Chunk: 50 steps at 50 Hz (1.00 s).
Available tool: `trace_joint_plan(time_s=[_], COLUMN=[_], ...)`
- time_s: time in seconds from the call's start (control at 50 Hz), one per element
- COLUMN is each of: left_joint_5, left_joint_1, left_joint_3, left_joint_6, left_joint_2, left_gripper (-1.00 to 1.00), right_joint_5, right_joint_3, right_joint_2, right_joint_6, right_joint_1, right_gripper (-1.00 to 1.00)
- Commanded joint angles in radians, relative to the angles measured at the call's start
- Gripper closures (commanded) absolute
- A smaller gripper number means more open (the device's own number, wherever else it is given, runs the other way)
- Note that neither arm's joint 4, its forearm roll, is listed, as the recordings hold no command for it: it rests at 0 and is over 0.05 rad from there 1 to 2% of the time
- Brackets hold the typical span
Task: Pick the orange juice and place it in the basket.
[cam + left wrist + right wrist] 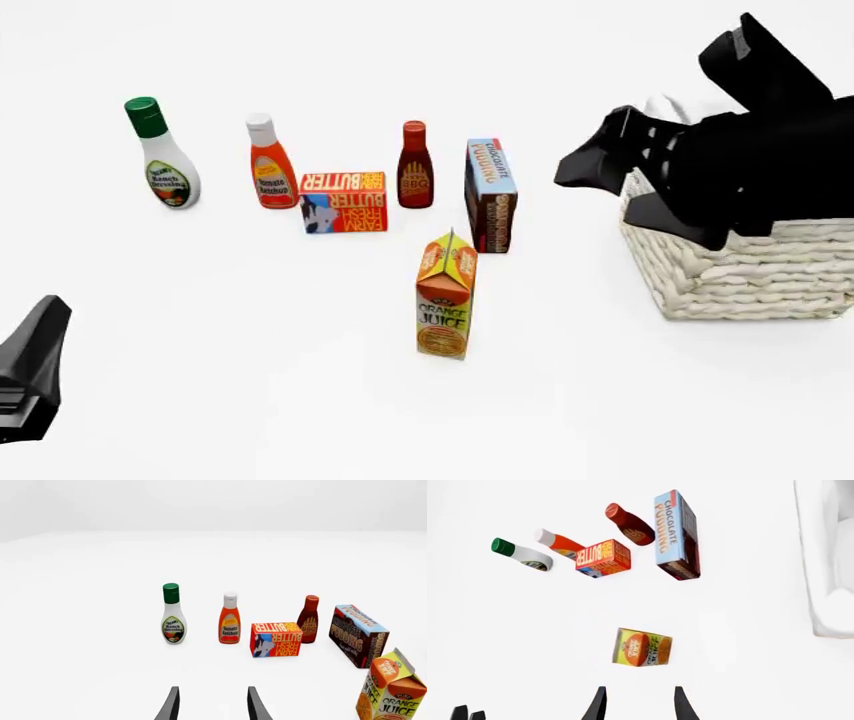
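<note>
The orange juice (447,297) is a tall orange and yellow gable-top carton, standing upright near the middle of the table. It also shows in the left wrist view as the orange juice (393,690) and from above in the right wrist view as the orange juice (642,647). The basket (747,275), cream-white woven wicker, sits at the right, partly hidden by my right arm (721,150) above it. My right gripper (639,707) is open and empty. My left gripper (212,707) is open and empty, low at the near left.
Behind the carton stands a row: ranch dressing bottle (163,155), ketchup bottle (272,165), butter box (344,202), brown sauce bottle (415,168) and chocolate pudding box (491,195), the last close to the carton. My left arm (34,370) shows at the near left edge.
</note>
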Motion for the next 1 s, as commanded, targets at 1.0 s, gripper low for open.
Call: trace_joint_plan(time_s=[1.0], left_joint_5=[0.000], left_joint_1=[0.000], left_joint_3=[0.000], left_joint_6=[0.000], left_joint_2=[0.000], left_gripper=[-1.00], right_joint_5=[0.271], right_joint_3=[-0.348], right_joint_2=[0.264], right_joint_6=[0.149], right_joint_1=[0.141], right_gripper=[-1.00])
